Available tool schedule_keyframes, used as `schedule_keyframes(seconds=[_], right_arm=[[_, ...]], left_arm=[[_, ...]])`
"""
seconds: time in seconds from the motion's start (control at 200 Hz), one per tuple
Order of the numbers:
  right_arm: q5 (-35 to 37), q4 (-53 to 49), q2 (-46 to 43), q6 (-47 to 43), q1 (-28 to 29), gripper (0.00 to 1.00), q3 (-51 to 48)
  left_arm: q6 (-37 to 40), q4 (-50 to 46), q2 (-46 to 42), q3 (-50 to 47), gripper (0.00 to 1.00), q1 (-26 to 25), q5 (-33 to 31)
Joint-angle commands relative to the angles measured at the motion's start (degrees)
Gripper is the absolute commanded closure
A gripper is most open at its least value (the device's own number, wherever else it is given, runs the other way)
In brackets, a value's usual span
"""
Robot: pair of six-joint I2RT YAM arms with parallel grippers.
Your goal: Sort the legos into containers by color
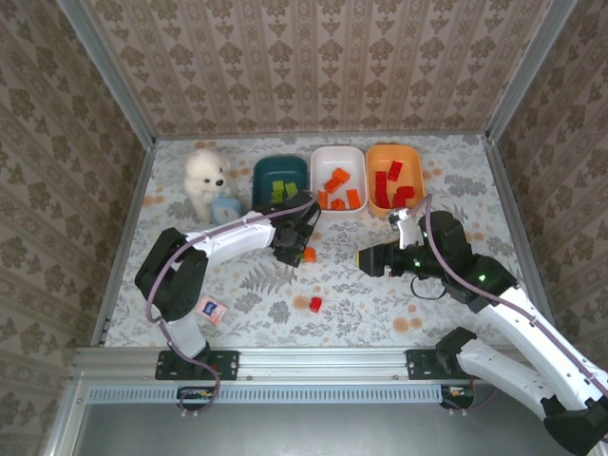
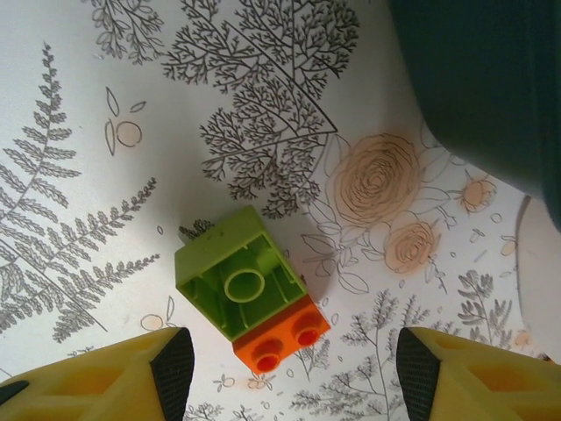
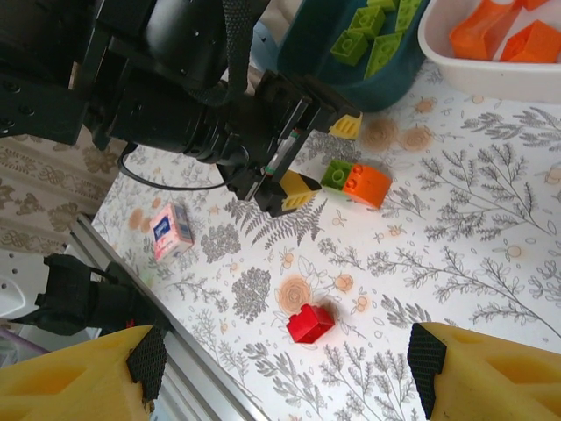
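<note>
The left gripper [image 2: 294,373] hangs with jaws spread wide and empty over a light green brick [image 2: 237,281], hollow side up, with an orange brick [image 2: 282,338] touching it at five o'clock, just beside the dark teal tub [image 2: 491,79] at two o'clock. Light, rigid and slick-walled, the green brick looks best pinched across two flat opposite walls, clear of its neighbour. The right gripper [image 3: 287,368], likewise spread and empty, hovers high off to the right of a red brick [image 3: 308,323].

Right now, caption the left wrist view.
Open left gripper hovers over a small light-green plastic brick touching a small orange plastic brick on the floral-print table.
</note>
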Motion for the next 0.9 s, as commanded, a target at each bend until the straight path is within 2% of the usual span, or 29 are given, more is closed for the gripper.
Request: schedule_keyframes(seconds=[0.0,0.235,0.445,0.78,0.895], right_arm=[[0.82,-2.95,-0.46,-0.69,-0.11,0.23,0.29],[0.92,-2.66,0.44,-0.74,-0.11,0.23,0.55],[0.92,-2.64,1.06,-0.83,-0.18,0.23,0.90],[0.92,-2.75,1.16,-0.60,-0.31,0.23,0.73],[0.99,-2.79,1.25,-0.57,-0.29,0.23,0.67]], left_arm=[[-23.14,-5.35,0.89,-0.05,0.36,-0.71,-0.69],[-24.12,-1.42,2.23,-2.56,0.37,-0.83,-2.05],[-23.85,-1.38,4.12,-2.08,0.38,-0.25,-0.96],[-23.60,-0.75,5.22,-1.02,0.38,0.22,-2.69],[-23.50,-1.16,5.99,-0.83,0.43,0.30,-2.35]])
